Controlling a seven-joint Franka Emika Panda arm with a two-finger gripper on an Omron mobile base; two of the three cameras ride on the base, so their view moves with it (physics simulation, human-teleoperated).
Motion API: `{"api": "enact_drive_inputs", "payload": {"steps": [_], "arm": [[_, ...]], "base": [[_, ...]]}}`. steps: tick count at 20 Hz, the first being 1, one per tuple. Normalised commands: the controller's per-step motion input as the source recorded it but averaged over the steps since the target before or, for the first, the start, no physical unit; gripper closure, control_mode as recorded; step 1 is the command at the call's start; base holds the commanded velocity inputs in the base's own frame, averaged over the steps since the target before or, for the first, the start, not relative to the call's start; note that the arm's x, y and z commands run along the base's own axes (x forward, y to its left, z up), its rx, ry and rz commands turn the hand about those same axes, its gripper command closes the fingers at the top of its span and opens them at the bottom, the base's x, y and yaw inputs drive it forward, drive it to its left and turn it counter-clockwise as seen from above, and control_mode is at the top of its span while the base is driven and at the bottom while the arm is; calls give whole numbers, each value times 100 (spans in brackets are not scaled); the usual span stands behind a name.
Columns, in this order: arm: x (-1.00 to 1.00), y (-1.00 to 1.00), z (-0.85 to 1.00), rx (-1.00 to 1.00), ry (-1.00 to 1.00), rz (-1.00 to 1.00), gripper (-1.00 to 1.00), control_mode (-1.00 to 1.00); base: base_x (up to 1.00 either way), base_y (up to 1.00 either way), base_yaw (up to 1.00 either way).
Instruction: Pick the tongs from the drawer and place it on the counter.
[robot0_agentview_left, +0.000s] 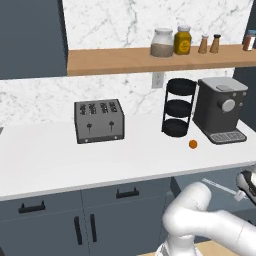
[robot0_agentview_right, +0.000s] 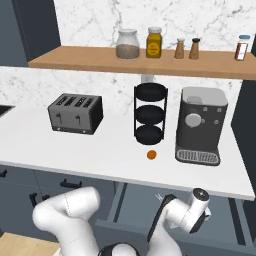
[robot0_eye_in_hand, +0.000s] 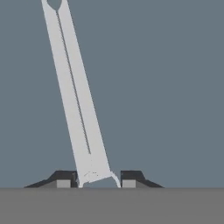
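Note:
The tongs (robot0_eye_in_hand: 76, 100) are a long, slim, pale metal pair lying on the slate-grey floor of the open drawer (robot0_eye_in_hand: 175, 87). In the hand view they run from the top down to the gripper. My gripper (robot0_eye_in_hand: 98, 179) looks down into the drawer, its two dark fingertips (robot0_eye_in_hand: 64, 179) pressed against either side of the tongs' near end. From the left base view the tongs (robot0_agentview_left: 218, 186) show as a thin pale rod below the counter's edge, leading to the gripper (robot0_agentview_left: 242, 194) at the far right. The white counter (robot0_agentview_left: 50, 160) stretches above the drawer (robot0_agentview_right: 131, 201).
On the counter stand a grey toaster (robot0_agentview_left: 99, 121), a black three-tier rack (robot0_agentview_left: 178, 107) and a coffee machine (robot0_agentview_left: 221, 110); a small orange ball (robot0_agentview_left: 193, 144) lies in front. A wooden shelf (robot0_agentview_left: 115, 60) with jars hangs above. Closed drawer fronts with black handles (robot0_agentview_left: 127, 192) sit left of the arm.

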Motion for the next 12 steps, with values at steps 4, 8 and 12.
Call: {"api": "enact_drive_inputs", "payload": {"steps": [4, 8, 12], "arm": [[-73, -21, 60, 6, -1, 19, 100, -100], [-53, -12, 100, 4, -1, 19, 100, -100], [-44, -3, 100, 0, 0, 18, 100, -100]], "base": [[0, 0, 0], [0, 0, 0], [0, 0, 0]]}}
